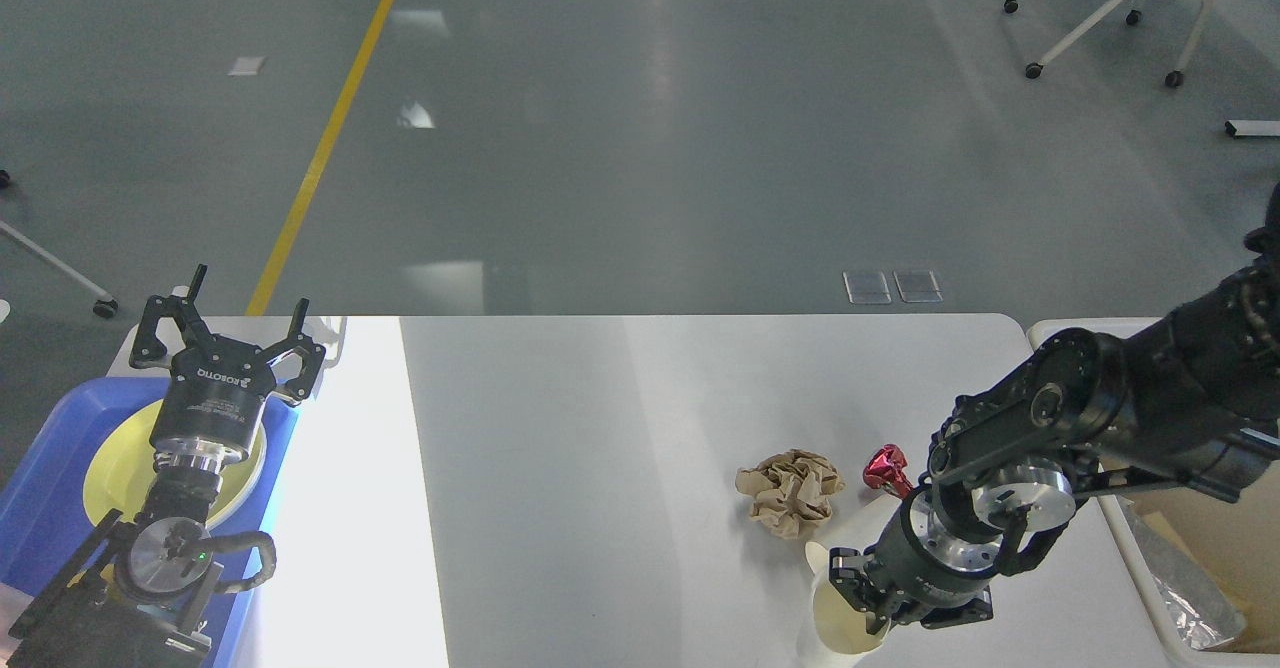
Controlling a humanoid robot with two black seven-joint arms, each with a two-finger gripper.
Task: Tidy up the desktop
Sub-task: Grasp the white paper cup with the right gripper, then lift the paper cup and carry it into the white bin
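Head view: right hand (pixel 858 596) clamps the rim of a tipped paper cup (pixel 845 603), likely bound for the cream bin (pixel 1120 548) to its right. Crumpled brown paper (pixel 790 489) and a red wrapper (pixel 885 469) wait beyond on the white surface (pixel 600 448). Left hand (pixel 228 333) hangs spread above a blue tray (pixel 40 508).

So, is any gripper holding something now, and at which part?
The right gripper grips the paper cup at its rim, one finger seemingly inside the mouth. The left gripper is open and holds nothing.

A crumpled brown paper ball (pixel 790 491) lies with a red foil wrapper (pixel 885 469) just beside it at three o'clock.
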